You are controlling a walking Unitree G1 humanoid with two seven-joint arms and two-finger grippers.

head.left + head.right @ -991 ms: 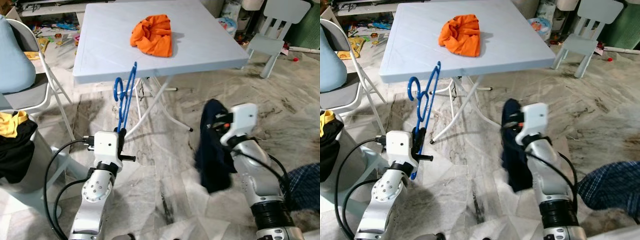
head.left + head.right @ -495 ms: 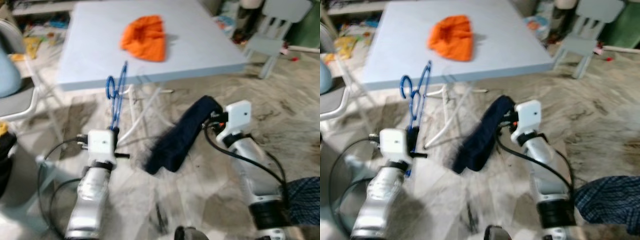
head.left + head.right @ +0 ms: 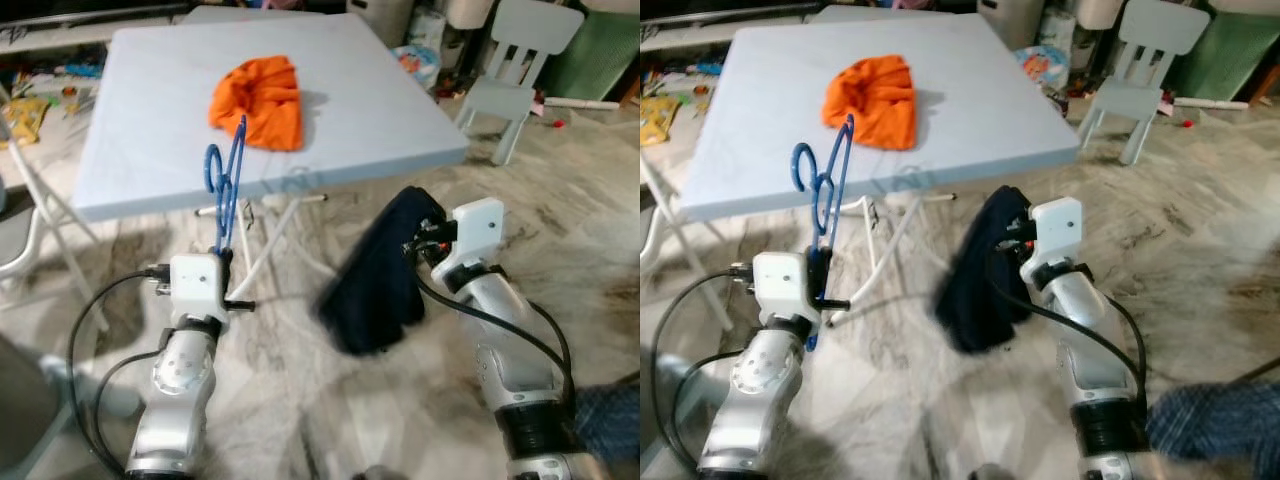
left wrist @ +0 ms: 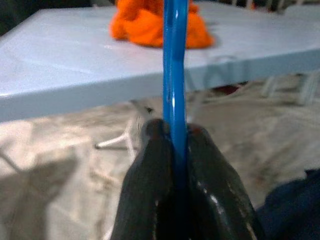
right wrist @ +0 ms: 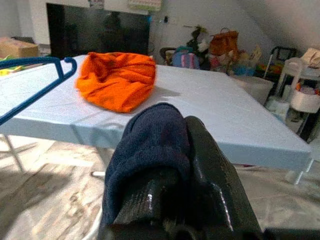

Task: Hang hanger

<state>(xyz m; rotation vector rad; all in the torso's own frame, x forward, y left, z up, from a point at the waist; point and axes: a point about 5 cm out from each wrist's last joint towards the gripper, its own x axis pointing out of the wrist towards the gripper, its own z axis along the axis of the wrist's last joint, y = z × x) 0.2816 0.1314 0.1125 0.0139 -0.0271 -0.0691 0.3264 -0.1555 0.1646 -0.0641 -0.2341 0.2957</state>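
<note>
A: What is the biggest thing here?

B: The pale blue worktop, a folding one on white crossed legs, standing on a marbled floor. Everything else sits around it.

A: And beside the worktop?

B: Past its near right corner stands a small pale child's chair. At the worktop's left edge the white tubing of a folding chair shows.

A: Anything on top of it?

B: A crumpled orange cloth lies toward the near middle of the worktop.

A: Where are the arms?

B: Both are in front of the worktop's near edge, lower than its surface. The right claw is below the near right corner, pinched closed on a dark navy garment. The cloth bunches over its fingers and hangs down toward the floor, blurred at its lower end.

A: And the hanger?

B: The blue hanger is in the left claw, whose two black fingers are clamped tight on its lower part. It stands nearly upright, seen almost edge-on, and reaches up past the worktop's near edge, with one end of its shoulder bar at the top and its hook out to the left, in front of the orange cloth from the head camera's angle. It touches nothing but the claw.
</note>
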